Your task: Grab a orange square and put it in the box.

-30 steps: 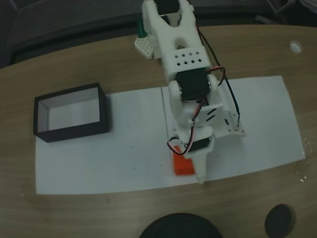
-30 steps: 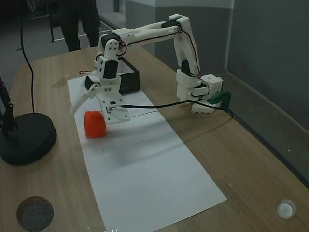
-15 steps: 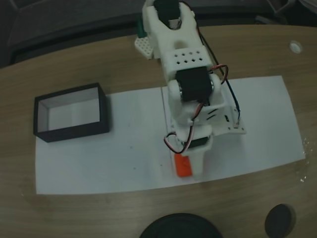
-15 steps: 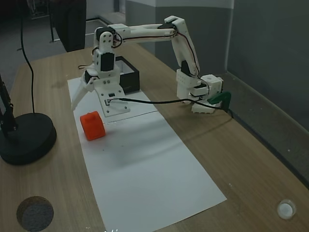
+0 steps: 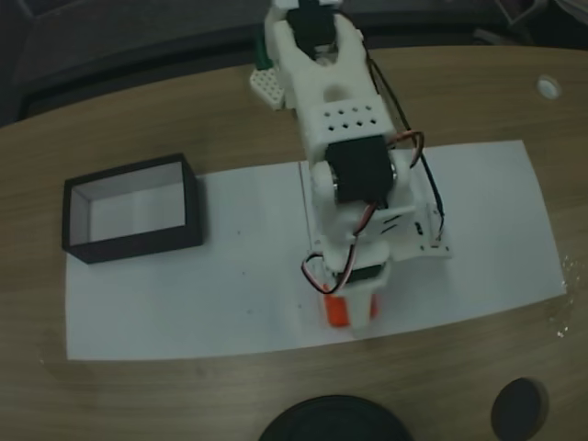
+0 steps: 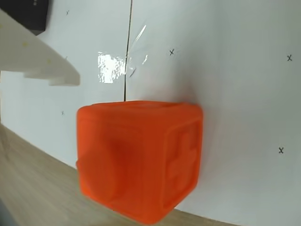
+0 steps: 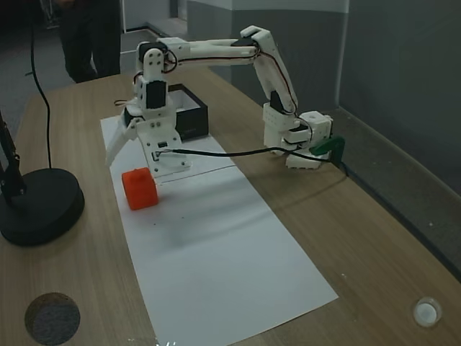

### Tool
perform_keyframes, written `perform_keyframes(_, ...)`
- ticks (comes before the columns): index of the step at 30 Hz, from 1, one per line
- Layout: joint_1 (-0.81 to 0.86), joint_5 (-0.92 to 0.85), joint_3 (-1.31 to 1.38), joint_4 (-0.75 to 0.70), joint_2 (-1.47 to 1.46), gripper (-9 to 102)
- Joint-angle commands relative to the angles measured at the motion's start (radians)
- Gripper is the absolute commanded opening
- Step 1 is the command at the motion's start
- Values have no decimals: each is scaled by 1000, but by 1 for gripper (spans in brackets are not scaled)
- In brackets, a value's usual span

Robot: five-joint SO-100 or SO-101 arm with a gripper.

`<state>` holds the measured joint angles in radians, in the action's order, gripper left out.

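Observation:
The orange square (image 7: 139,188) rests on the white paper (image 7: 216,245) near its edge, free of the arm. In the wrist view the orange square (image 6: 141,160) looms close, a raised mark on its side face. My gripper (image 7: 141,167) hangs open just above and behind it, with one white finger (image 6: 42,61) off to the upper left and nothing between the jaws. In a fixed view from above, the arm covers most of the orange square (image 5: 336,311). The box (image 5: 131,213), black-walled with a white floor, stands at the paper's left end; in the side view the box (image 7: 189,115) is behind the gripper.
A black round stand base (image 7: 37,207) with a pole sits left of the paper. A dark disc (image 7: 51,318) and a white cap (image 7: 426,312) lie on the wooden table. A person's legs (image 7: 88,36) stand beyond the far edge. The arm's base (image 7: 297,137) is clamped at right.
The gripper, close by the orange square a second ago, has risen only slightly and stayed open. The square shifted slightly and stays on the paper.

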<state>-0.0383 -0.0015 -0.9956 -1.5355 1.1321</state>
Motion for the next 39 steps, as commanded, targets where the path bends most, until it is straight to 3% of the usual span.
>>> perform_keyframes(1,15,8,29,26,-18,39)
perform_keyframes(10,5,3,28,66,-107,38)
perform_keyframes(15,5,3,32,71,-107,13)
perform_keyframes(23,23,2,35,75,-92,10)
perform_keyframes(39,566,-293,459,-110,161,10)
